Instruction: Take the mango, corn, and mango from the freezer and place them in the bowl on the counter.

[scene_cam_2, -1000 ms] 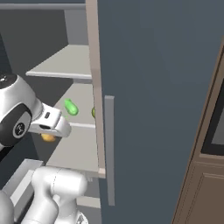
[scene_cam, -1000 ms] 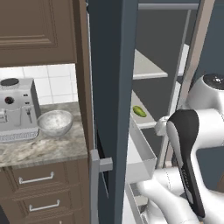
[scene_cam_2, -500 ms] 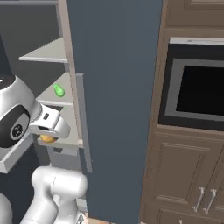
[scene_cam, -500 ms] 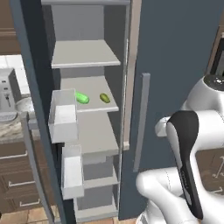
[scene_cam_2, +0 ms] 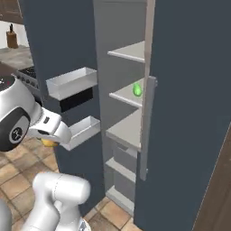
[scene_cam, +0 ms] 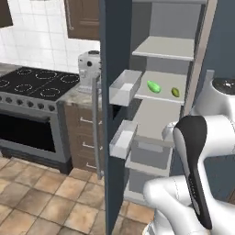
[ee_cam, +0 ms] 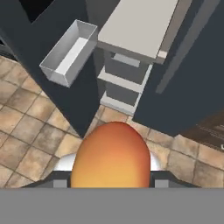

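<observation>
held: mango (ee_cam: 110, 154) clamped between fingers, low before freezer (scene_cam: 114, 69) door | target: bowl, unseen; surface (scene_cam: 75, 94) lies left, beyond door | shelf: two green items (scene_cam: 154, 86)

Left base view: from behind the arm, facing the open freezer (scene_cam: 120, 69), stove at left. Right base view: same freezer (scene_cam_2: 189, 90) shelves seen from the other side. Hand view: looks down, close over door bin and tiled floor.
</observation>
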